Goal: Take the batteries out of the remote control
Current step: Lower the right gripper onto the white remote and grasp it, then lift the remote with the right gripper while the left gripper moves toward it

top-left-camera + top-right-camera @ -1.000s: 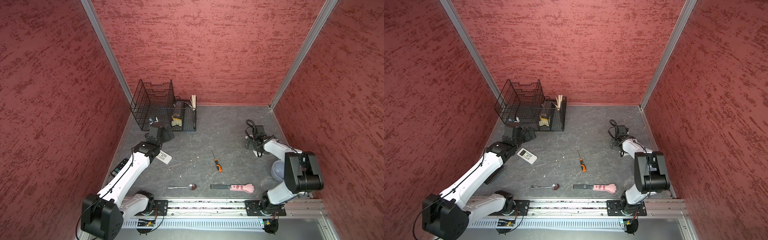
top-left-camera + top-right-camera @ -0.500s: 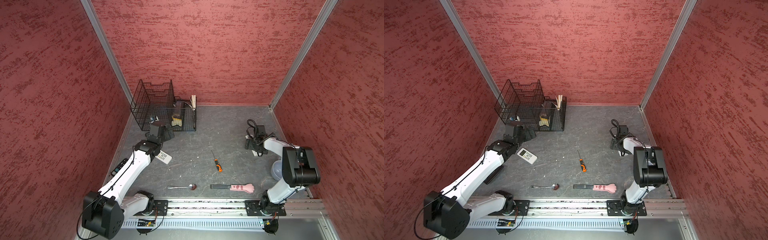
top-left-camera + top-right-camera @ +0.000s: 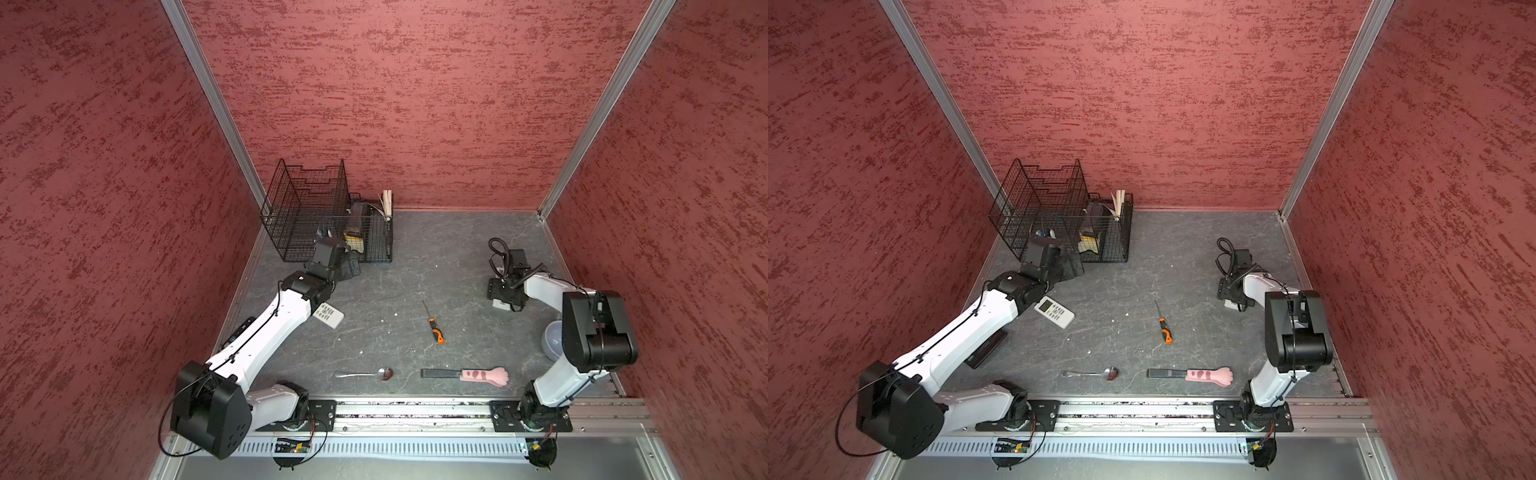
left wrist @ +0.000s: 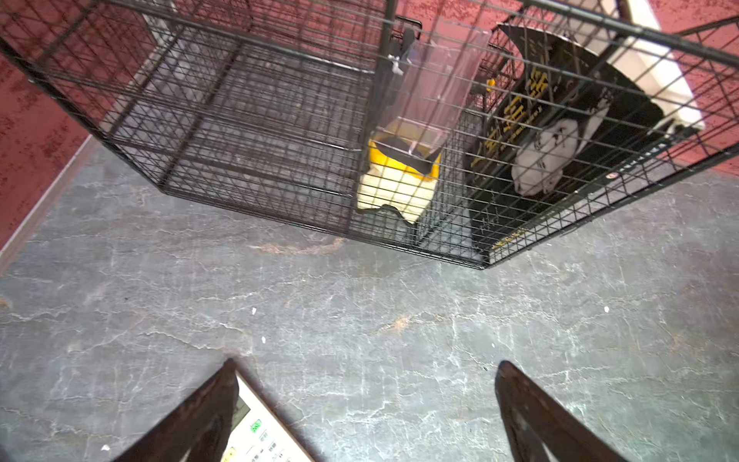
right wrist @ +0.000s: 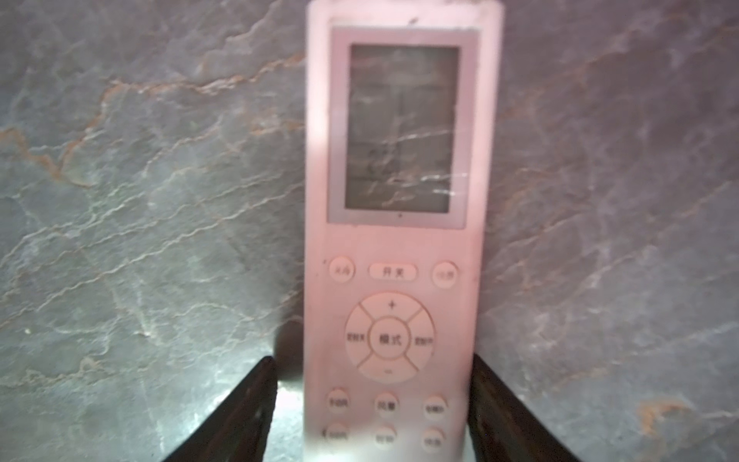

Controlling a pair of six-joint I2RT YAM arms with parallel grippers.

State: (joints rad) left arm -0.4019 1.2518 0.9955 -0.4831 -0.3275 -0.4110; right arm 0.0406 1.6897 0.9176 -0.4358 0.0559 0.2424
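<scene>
A white remote control lies face up on the grey floor, display and buttons showing. My right gripper straddles its button end. One finger is at the remote's edge; a small gap shows at the other. In both top views this gripper sits low at the right, covering most of that remote. My left gripper is open over bare floor in front of the wire basket. A second white remote lies beside one of its fingers. The batteries are hidden.
A black wire basket holding packets stands at the back left. An orange-and-black screwdriver, a spoon and a pink paw-handled tool lie on the floor. A pale bowl sits behind the right arm. A black remote lies under the left arm.
My right gripper has come down over the white remote and its fingers have narrowed around it. The left gripper has shifted slightly toward the basket and stays open.
</scene>
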